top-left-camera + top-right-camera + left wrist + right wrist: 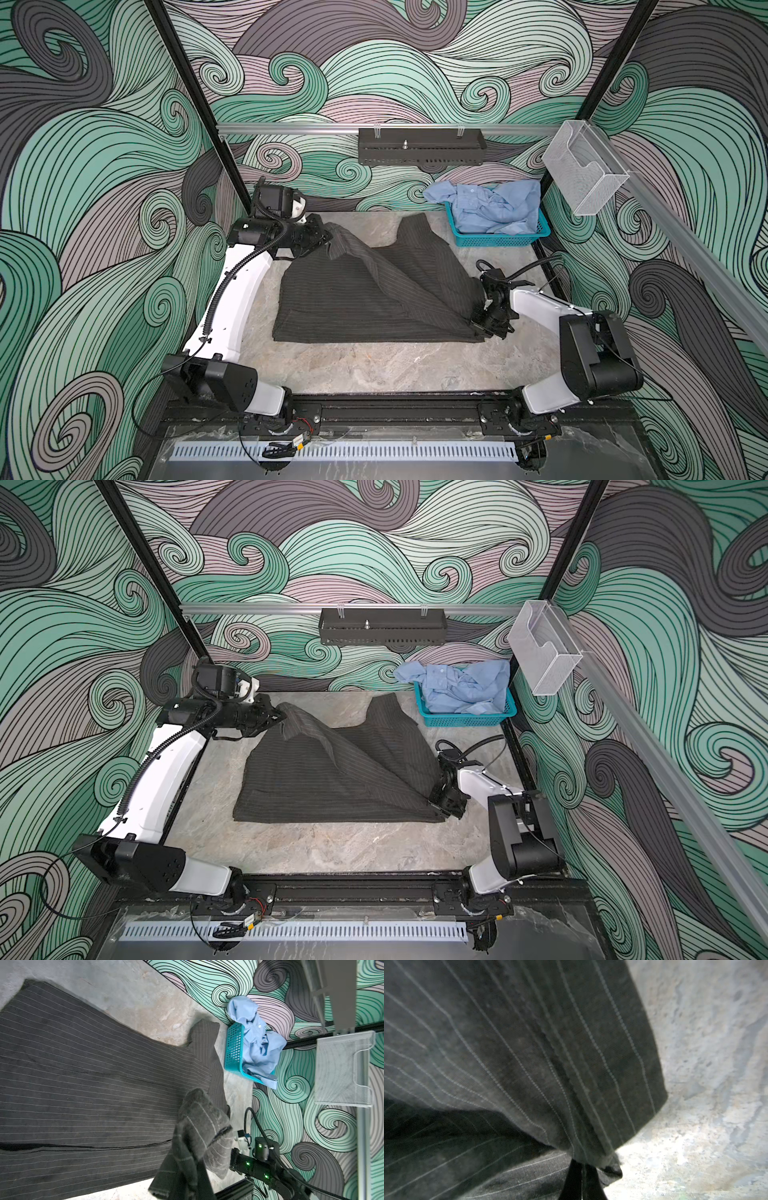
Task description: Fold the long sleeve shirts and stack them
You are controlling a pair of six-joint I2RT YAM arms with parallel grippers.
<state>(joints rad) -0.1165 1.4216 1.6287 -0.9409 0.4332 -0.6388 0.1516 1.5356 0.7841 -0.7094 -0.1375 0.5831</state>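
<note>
The dark charcoal pinstriped long sleeve shirt (353,299) (324,779) lies partly folded on the marble table. My left gripper (326,237) (280,717) is shut on its far left corner and holds it raised, so a cloth ridge runs diagonally to my right gripper (478,322) (434,802). That one is shut on the near right corner, low by the table. In the left wrist view bunched striped cloth hides the left gripper (187,1178). In the right wrist view the right gripper (582,1169) pinches a fold of the shirt (529,1043). The light blue shirt (486,205) (257,1043) sits crumpled in the basket.
A teal mesh basket (498,240) (465,720) stands at the back right corner. A black tray (419,145) hangs on the back rail. A white wire mesh holder (582,174) is fixed to the right rail. Bare marble (374,365) shows in front of the shirt.
</note>
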